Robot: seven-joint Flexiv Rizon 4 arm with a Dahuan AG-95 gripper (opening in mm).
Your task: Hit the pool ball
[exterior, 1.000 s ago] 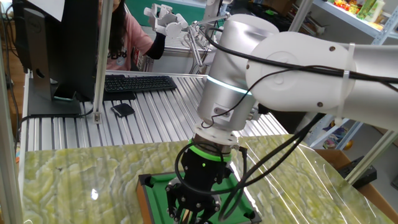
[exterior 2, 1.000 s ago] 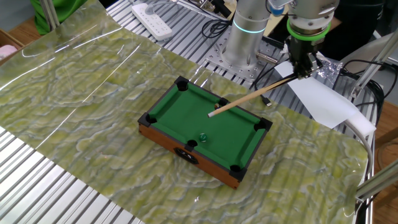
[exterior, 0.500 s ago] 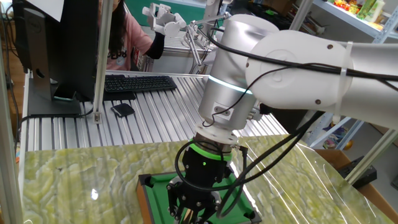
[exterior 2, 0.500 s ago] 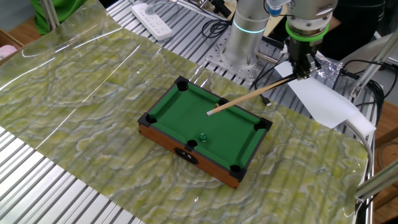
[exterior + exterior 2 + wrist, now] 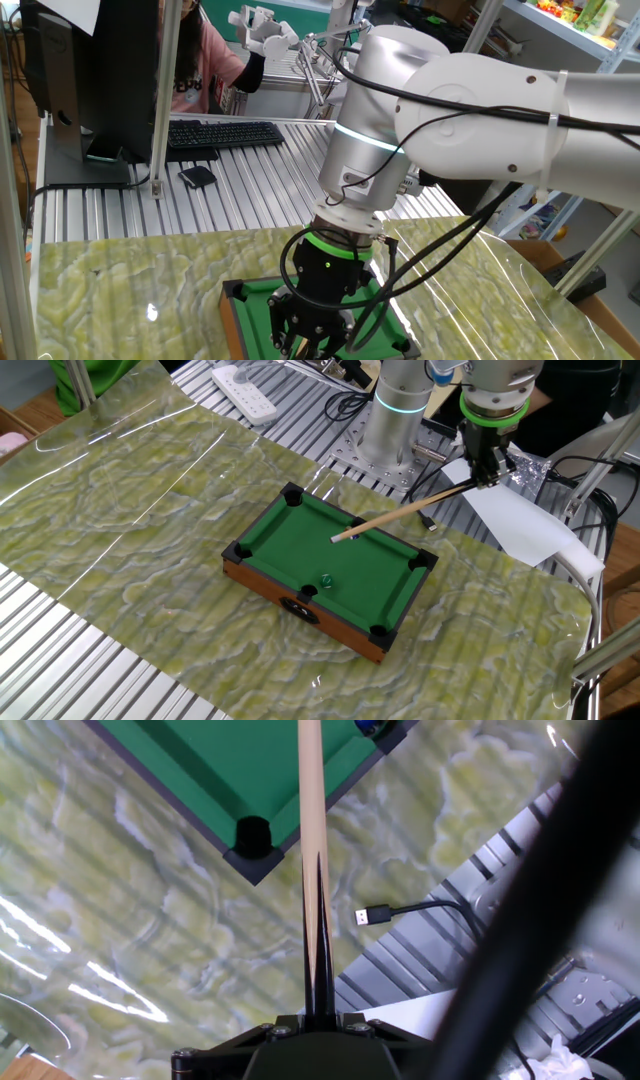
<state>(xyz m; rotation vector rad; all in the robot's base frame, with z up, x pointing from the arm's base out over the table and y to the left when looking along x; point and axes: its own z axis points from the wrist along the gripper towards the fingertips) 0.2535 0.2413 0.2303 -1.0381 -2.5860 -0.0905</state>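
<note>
From one fixed view you get little: the arm fills the picture, the gripper (image 5: 312, 340) hangs low over the near rail of the pool table (image 5: 236, 300), nothing there looks different from a second ago, and the pool ball is hidden. In the other fixed view the change shows: the cue stick (image 5: 405, 513) tip has crept from roughly mid-cloth a touch toward the far rail, a small swing with the gripper (image 5: 487, 476) holding its place beside the table's far corner. The pool ball (image 5: 326, 576) sits where it was, on the green near the front rail, just behind the middle pocket, well apart from the tip. So you're looking at aim trimming, not a stroke; the ball is untouched, and the tip is now slightly further off it, so expect more re-aiming before any push. The hand view runs straight down the cue stick (image 5: 312, 810): jaws closed narrow on its butt, shaft running out over the corner pocket (image 5: 252, 835) and onto the cloth, a USB cable (image 5: 410, 908) lying off to the side, a blue ball at the top edge.
</note>
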